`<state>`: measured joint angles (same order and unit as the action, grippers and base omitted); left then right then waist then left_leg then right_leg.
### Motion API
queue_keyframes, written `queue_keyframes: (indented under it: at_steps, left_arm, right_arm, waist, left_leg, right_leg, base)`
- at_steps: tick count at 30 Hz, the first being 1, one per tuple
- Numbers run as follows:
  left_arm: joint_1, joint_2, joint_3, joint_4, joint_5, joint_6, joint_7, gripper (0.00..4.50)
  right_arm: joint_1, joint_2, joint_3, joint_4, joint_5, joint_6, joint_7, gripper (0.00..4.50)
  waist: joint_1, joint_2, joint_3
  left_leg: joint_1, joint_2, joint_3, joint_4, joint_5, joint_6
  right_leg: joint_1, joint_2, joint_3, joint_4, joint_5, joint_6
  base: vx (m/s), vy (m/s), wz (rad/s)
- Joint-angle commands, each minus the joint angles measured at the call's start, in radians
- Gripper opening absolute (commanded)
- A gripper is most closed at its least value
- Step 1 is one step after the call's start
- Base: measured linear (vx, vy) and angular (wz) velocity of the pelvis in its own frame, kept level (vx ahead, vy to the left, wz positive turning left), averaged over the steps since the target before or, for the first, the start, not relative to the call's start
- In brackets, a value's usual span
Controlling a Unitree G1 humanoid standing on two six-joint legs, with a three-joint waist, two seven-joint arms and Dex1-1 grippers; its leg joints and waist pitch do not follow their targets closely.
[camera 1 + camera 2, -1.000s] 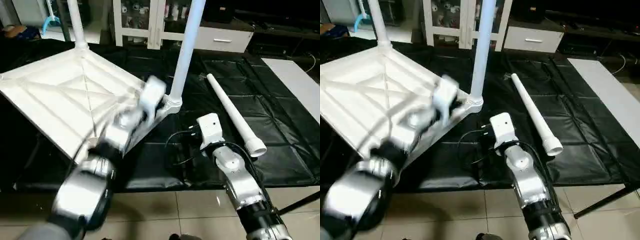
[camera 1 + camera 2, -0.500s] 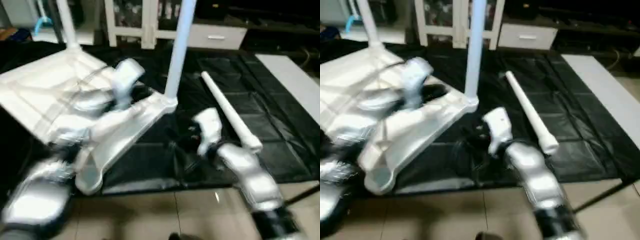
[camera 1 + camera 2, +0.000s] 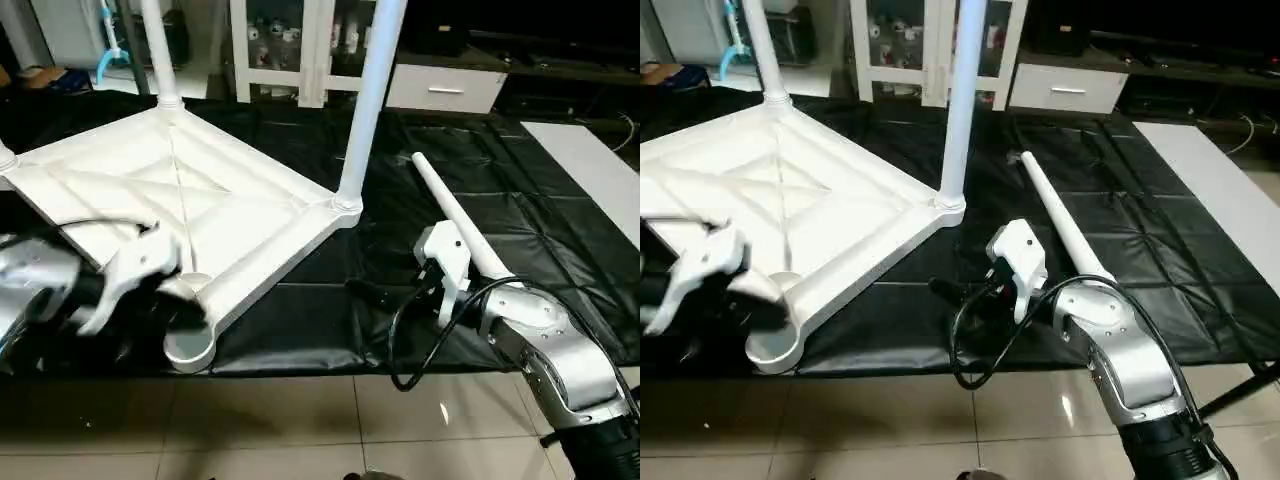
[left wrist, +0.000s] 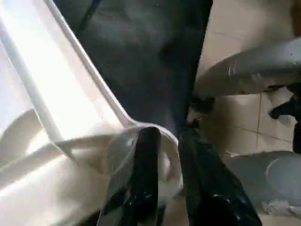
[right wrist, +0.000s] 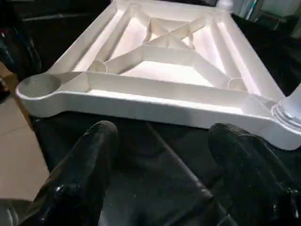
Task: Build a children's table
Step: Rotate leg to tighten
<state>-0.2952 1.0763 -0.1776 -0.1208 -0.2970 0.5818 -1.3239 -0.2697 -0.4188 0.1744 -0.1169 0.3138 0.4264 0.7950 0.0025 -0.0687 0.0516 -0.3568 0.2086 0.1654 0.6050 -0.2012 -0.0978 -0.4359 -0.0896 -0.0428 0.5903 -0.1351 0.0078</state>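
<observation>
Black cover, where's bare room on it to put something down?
Free: the black cover right of the loose leg, toward the white board; also the strip between the standing leg and the loose one. Crowded: the left, under the upturned tabletop, and its near corner socket by the left gripper.

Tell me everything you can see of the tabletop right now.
The tabletop is white plastic, lying upside down on the black cover, its X-ribbed underside facing up. Legs stand upright in the far corner and the right corner; a stub shows at the left corner. The near corner socket is empty and sits at the cover's front edge. The left hand has its fingers astride that socket's rim.
</observation>
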Motion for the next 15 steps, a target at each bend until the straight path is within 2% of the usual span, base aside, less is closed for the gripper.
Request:
queue_keyframes:
  at_steps: [1,2,3,4,8,9,10,11,15]
  left_arm:
    - [0.019,0.032,-0.041,-0.052,0.034,0.041,0.027,0.90]
    - [0.019,0.033,-0.051,-0.050,0.045,0.045,0.040,0.90]
    - [0.017,0.029,-0.067,-0.043,0.065,0.048,0.063,0.90]
    - [0.012,0.023,-0.081,-0.036,0.079,0.046,0.078,0.90]
    - [0.008,0.008,-0.107,-0.031,0.111,0.045,0.099,0.90]
    - [0.002,-0.013,-0.115,-0.015,0.145,0.034,0.126,0.90]
    - [0.002,-0.018,-0.116,-0.014,0.153,0.033,0.131,0.90]
    - [-0.014,-0.056,-0.122,0.012,0.193,0.030,0.176,0.90]
    - [-0.060,-0.119,-0.143,0.074,0.252,0.035,0.277,0.90]
  right_arm:
    - [0.002,-0.018,0.014,-0.032,0.018,0.022,0.012,3.40]
    - [0.002,-0.017,0.016,-0.033,0.017,0.022,0.011,3.40]
    - [0.003,-0.014,0.018,-0.033,0.013,0.020,0.009,3.40]
    - [0.003,-0.012,0.020,-0.034,0.013,0.020,0.007,3.40]
    - [0.007,-0.011,0.022,-0.038,0.012,0.022,0.015,3.40]
    - [0.010,-0.013,0.025,-0.038,0.002,0.017,0.015,3.40]
    - [0.011,-0.013,0.025,-0.038,0.000,0.016,0.015,3.40]
    - [0.013,-0.012,0.023,-0.040,-0.004,0.018,0.015,3.40]
    - [0.015,-0.014,0.022,-0.047,-0.001,0.024,0.010,3.40]
  waist:
    - [-0.008,0.018,-0.039]
    - [-0.008,0.020,-0.041]
    - [-0.010,0.017,-0.039]
    - [-0.009,0.019,-0.041]
    - [-0.009,0.022,-0.045]
    - [-0.012,0.023,-0.044]
    - [-0.013,0.021,-0.045]
    - [-0.012,0.021,-0.046]
    - [-0.007,0.023,-0.051]
  left_leg:
    - [0.013,0.005,-0.008,-0.090,-0.482,-0.033]
    - [0.012,0.006,-0.010,-0.090,-0.481,-0.036]
    - [0.012,0.003,-0.009,-0.088,-0.488,-0.033]
    - [0.015,0.002,-0.010,-0.086,-0.487,-0.034]
    - [0.009,0.005,-0.012,-0.092,-0.469,-0.034]
    - [0.008,0.005,-0.014,-0.095,-0.481,-0.034]
    - [0.008,0.005,-0.013,-0.094,-0.479,-0.035]
    - [0.009,0.004,-0.012,-0.092,-0.468,-0.034]
    - [0.013,0.003,-0.007,-0.089,-0.450,-0.030]
  right_leg:
    - [0.023,-0.022,0.013,-0.098,-0.695,-0.039]
    - [0.025,-0.022,0.013,-0.093,-0.689,-0.039]
    - [0.020,-0.019,0.011,-0.100,-0.706,-0.028]
    - [0.020,-0.020,0.010,-0.099,-0.708,-0.026]
    - [0.029,-0.020,0.009,-0.095,-0.643,-0.046]
    - [0.031,-0.019,0.008,-0.095,-0.626,-0.054]
    - [0.031,-0.018,0.008,-0.095,-0.619,-0.054]
    - [0.030,-0.019,0.011,-0.094,-0.609,-0.057]
    - [0.030,-0.017,0.014,-0.090,-0.548,-0.081]
  base:
    - [0.000,0.000,0.00]
    - [0.000,0.000,0.00]
    - [0.000,0.000,0.00]
    - [0.000,0.000,0.00]
    - [0.000,0.000,0.00]
    - [0.000,0.000,0.00]
    - [0.000,0.000,0.00]
    - [0.000,0.000,0.00]
    - [0.000,0.000,0.00]
